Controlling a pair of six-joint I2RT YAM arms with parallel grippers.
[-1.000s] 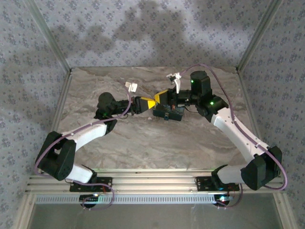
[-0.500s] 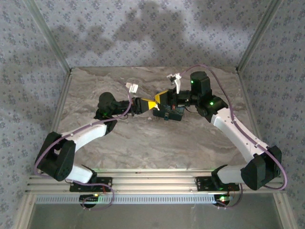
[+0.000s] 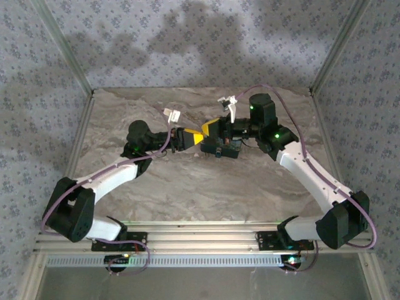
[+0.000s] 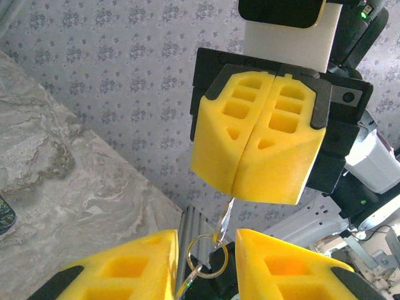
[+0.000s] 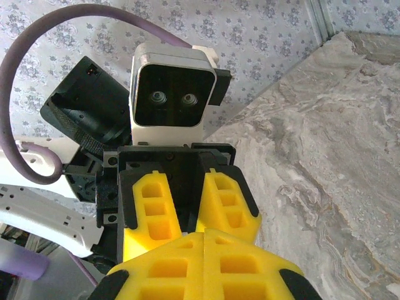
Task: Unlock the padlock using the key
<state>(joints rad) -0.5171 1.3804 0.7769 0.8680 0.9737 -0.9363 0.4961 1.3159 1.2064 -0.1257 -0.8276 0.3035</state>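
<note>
Slight pullback of left arm. The key (image 4: 225, 215) hangs from clenched right gripper (image 4: 240, 187), long axis pointing into the parted left gripper (image 4: 207, 236). A dark box sits beneath, toward the desk (image 3: 187, 187) far edge.

Surface (image 3: 187, 187): marbled slab, grey-beige with darker veins, matte finish. Far edge and both sides run up to patterned walls (image 3: 200, 44), with metal posts (image 3: 62, 47) rising at the far corners. Near edge butts against the ribbed rail (image 3: 206, 237) that my two bases (image 3: 119, 240) are bolted to. Box (image 3: 222, 149) looks to be lying on it: dark block, past the middle toward the far edge, slightly to my right. Can't tell if it sits flat. Soft shadows of my arms fall across the slab around it.
</note>
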